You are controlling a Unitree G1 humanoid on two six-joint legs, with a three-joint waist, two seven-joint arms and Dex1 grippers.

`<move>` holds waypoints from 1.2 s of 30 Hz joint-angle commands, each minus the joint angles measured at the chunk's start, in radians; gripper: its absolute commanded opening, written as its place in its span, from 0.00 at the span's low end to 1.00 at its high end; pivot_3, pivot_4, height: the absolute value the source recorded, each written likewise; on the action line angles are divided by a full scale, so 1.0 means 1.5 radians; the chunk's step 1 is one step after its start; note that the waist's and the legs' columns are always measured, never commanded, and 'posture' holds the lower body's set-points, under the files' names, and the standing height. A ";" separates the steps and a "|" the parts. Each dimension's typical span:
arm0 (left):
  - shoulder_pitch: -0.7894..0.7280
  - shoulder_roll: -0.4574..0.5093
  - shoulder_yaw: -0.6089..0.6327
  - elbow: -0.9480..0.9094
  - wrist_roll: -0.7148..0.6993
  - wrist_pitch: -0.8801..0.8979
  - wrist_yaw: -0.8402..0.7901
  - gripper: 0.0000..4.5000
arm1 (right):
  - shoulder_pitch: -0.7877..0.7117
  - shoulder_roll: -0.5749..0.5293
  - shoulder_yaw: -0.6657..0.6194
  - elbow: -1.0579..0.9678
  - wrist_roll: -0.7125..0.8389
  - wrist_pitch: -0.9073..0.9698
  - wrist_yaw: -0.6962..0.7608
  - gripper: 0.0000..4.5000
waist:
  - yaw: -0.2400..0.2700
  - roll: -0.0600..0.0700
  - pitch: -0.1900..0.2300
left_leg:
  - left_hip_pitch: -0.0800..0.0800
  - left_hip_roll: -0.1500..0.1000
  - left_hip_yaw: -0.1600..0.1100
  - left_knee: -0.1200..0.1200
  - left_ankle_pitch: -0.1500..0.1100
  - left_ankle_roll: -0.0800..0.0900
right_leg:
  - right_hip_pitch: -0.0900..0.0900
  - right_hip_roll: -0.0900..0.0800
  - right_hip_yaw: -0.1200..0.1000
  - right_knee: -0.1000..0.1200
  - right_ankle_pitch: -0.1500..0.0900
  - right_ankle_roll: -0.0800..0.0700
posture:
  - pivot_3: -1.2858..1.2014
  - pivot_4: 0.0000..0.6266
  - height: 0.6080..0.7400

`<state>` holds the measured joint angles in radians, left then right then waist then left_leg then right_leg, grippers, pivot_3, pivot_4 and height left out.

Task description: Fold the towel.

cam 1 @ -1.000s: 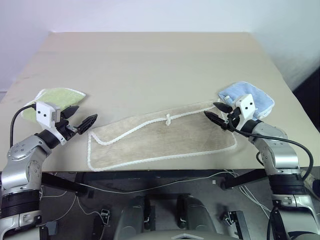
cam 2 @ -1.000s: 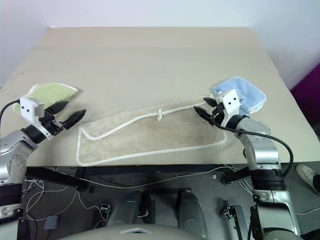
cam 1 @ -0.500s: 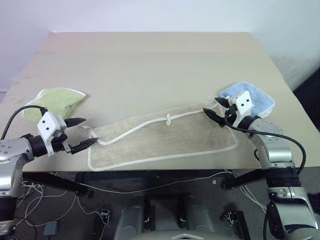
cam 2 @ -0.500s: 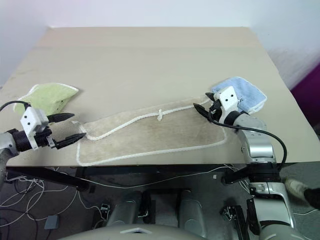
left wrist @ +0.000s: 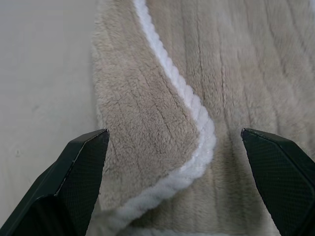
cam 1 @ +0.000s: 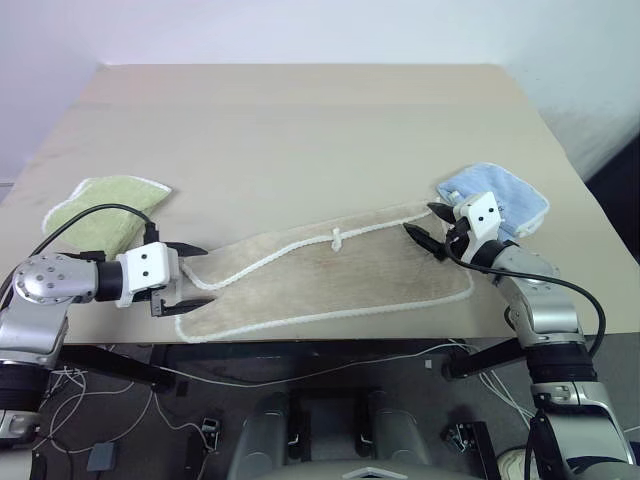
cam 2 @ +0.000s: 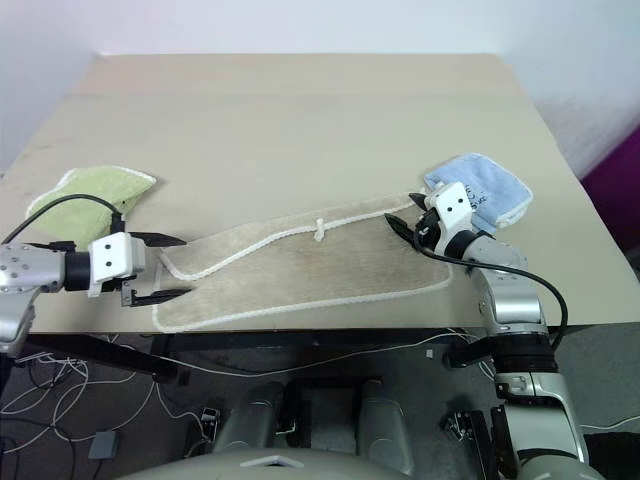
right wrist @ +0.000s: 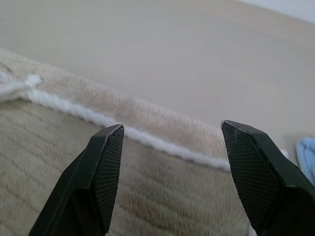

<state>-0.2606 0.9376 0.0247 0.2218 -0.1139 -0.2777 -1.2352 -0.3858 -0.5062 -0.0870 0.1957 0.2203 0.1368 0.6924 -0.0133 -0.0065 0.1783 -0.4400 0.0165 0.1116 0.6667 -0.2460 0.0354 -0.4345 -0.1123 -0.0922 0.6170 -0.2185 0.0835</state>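
Grasp step: the left gripper [cam 1: 183,278], jaws spread wide, straddles the folded-over end of the towel [cam 1: 320,280], while the right gripper [cam 1: 428,226], also spread, hovers just over the opposite end; next both likely need to close on cloth; count: one beige towel, one green towel [cam 1: 95,208], one blue towel [cam 1: 510,195].

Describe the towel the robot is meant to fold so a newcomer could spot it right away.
On the tan table, look along the near edge between the two pincers. The beige towel lies stretched out there, long and flat. Its beige colour and long shape distinguish it from the green towel and blue towel.
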 commanded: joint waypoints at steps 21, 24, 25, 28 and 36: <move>-0.030 -0.058 0.030 0.054 -0.102 0.023 0.023 0.00 | -0.037 -0.080 0.036 0.009 -0.129 -0.094 -0.028 0.75 | -0.001 0.000 0.000 | 0.000 0.000 0.000 0.000 0.000 0.000 | 0.000 0.000 0.000 0.001 0.000 0.000 | 0.52 0.24 1.00; -0.018 -0.067 0.049 0.027 -0.133 0.064 0.032 0.00 | -0.076 -0.100 0.068 0.069 -0.187 -0.157 -0.041 0.75 | -0.002 0.000 0.000 | 0.000 0.000 0.000 0.001 0.000 0.000 | 0.000 0.000 0.000 0.001 0.000 0.001 | 0.52 0.24 1.00; -0.014 -0.069 0.054 0.020 -0.139 0.073 0.035 0.00 | -0.097 -0.108 0.086 0.105 -0.219 -0.188 -0.053 0.75 | -0.002 0.000 0.000 | 0.000 0.000 0.000 0.000 0.000 0.000 | 0.000 0.000 0.000 0.001 0.000 0.001 | 0.52 0.24 1.00; -0.002 -0.073 0.061 0.008 -0.140 0.081 0.045 0.00 | -0.158 -0.122 0.135 0.209 -0.296 -0.277 -0.084 0.75 | -0.002 0.000 0.000 | 0.000 0.000 0.000 0.001 0.000 0.000 | 0.000 0.000 0.000 0.001 -0.001 0.001 | 0.52 0.24 1.00; 0.021 -0.081 0.069 -0.018 -0.132 0.086 0.065 0.00 | -0.263 -0.161 0.223 0.394 -0.428 -0.433 -0.149 0.75 | -0.002 0.000 0.000 | 0.000 0.000 0.000 0.001 0.000 0.000 | 0.000 0.000 0.000 0.001 -0.001 0.001 | 0.52 0.24 1.00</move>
<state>-0.2352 0.8144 0.0963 0.2289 -0.2971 -0.1453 -1.1477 -0.7443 -0.7182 0.2451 0.7667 -0.3927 -0.4675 0.4966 -0.0164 -0.0060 0.1784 -0.4397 0.0164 0.1120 0.6676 -0.2458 0.0357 -0.4344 -0.1124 -0.0918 0.6186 -0.2195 0.0849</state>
